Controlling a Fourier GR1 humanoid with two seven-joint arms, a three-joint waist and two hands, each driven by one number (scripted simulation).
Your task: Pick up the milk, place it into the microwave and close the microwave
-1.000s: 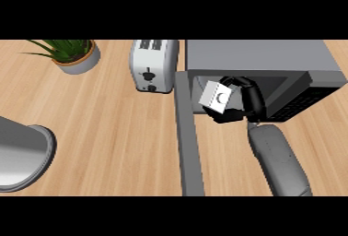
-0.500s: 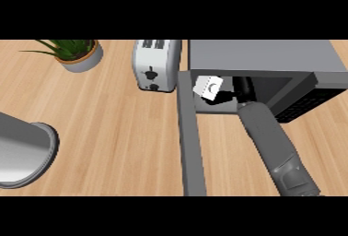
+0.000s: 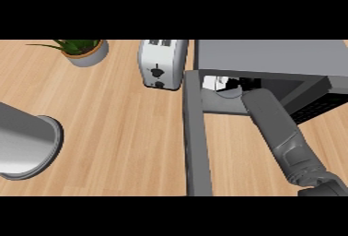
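Observation:
The white milk carton [image 3: 216,83] sits just inside the open microwave [image 3: 272,55], at the left of its mouth. My right forearm reaches up from the lower right into the cavity. My right hand [image 3: 247,84] shows only as a dark patch under the microwave's roof, curled against the carton's right side. The microwave door [image 3: 195,152] stands wide open, seen edge-on as a long grey strip running toward me. My left hand is out of sight.
A silver toaster [image 3: 162,62] stands just left of the microwave. A potted plant [image 3: 85,50] is at the back left. A large grey round vessel [image 3: 27,143] lies at the left edge. Bare wooden counter [image 3: 115,138] spreads between them.
My right arm has pushed forward, carrying the milk from in front of the opening into the microwave's cavity. The hand is now mostly hidden under the roof.

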